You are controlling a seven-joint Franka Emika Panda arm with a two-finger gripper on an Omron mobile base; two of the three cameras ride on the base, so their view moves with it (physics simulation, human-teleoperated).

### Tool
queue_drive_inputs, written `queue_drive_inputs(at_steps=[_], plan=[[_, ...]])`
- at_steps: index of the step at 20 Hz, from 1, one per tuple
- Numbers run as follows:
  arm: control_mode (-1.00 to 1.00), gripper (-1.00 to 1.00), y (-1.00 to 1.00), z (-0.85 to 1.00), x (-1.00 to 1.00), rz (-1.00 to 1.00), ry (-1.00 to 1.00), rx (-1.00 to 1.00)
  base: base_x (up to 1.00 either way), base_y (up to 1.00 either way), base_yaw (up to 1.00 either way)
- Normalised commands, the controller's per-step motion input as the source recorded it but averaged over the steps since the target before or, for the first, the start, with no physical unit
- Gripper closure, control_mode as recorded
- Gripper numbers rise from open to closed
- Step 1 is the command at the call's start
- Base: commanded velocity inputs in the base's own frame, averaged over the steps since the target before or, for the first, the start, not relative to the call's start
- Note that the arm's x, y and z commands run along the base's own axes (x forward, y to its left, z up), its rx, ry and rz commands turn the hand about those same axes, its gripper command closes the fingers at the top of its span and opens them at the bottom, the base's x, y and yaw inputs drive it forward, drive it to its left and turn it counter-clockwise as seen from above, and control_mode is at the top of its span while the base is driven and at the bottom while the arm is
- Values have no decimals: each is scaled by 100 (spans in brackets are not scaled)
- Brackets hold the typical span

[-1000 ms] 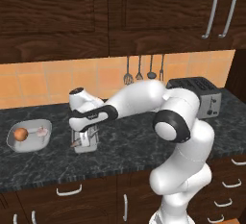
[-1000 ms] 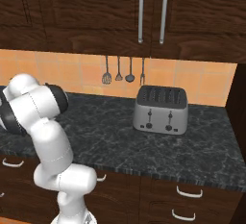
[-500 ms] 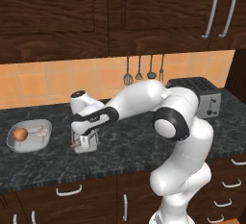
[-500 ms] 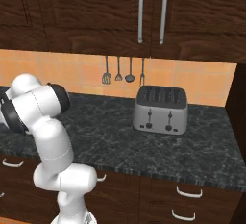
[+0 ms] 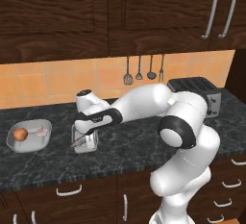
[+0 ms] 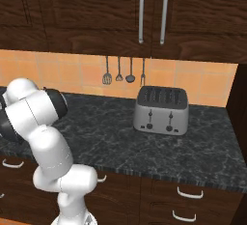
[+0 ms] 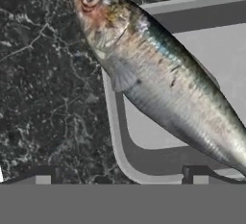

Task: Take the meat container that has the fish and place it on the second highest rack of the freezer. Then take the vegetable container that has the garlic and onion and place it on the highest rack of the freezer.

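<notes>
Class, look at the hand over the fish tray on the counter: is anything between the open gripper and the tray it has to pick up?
Nothing visible does. The gripper hangs open right above the fish tray. In the hand view its fingertips straddle the tray's rim, with only the fish lying across the tray.

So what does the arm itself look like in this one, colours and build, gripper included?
The arm is made of glossy white rounded shells with dark grey to black bands at the joints, the biggest a dark ring at the elbow. The gripper end has a black section behind a white hand. In the hand view its finger tips are small, dark and squared. No cables visible.
</notes>
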Motion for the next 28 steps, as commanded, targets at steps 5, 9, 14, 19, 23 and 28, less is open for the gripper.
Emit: queue_drive_inputs(at_steps=[5,9,14,19,23,28], plan=[[-100,-100,-7,-30,-39,0,0,0,0,0,0],[-100,-100,4,-9,10,0,0,0,0,0,0],[-100,-100,19,0,10,0,-3,0,0,0,0],[-100,-100,27,-1,0,1,-6,0,0,0,0],[-100,-100,18,-15,19,1,0,0,0,0,0],[-100,-100,0,-31,5,0,0,0,0,0,0]])
